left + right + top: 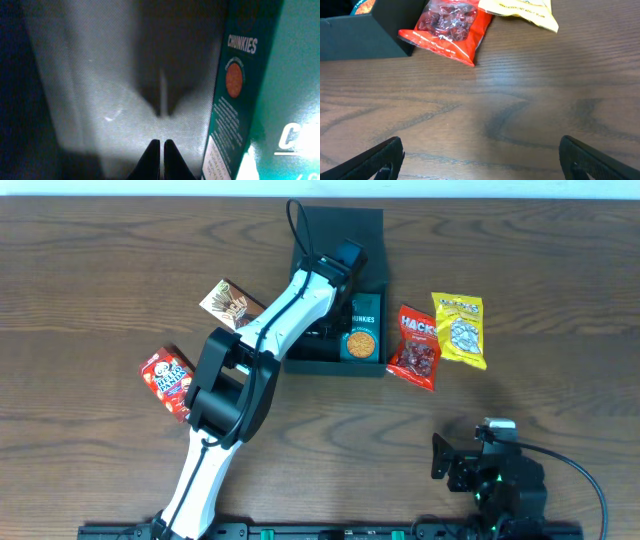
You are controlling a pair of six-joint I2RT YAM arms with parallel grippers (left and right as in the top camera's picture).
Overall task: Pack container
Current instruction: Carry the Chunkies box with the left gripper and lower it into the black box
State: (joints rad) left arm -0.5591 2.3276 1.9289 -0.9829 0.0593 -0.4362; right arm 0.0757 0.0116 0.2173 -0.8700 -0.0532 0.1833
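The container (pixel 330 366) sits open at the far middle of the tabletop (pixel 100 260). Inside it, beside the Chunkies box (pixel 235 90), the left pincer (pixel 161 145) is closed, seemingly empty in the dim view; the right pincer (pixel 480 150) gapes wide.

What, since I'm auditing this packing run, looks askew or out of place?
Nothing spilled or damaged. The red snack bag lies tilted beside a corner of the container, and the Hello Panda box lies skewed too.

Chunkies box (pixel 361 328), red bag (pixel 416 346), yellow bag (pixel 460 329), Hello Panda box (pixel 168 382), brown pack (pixel 231 303)
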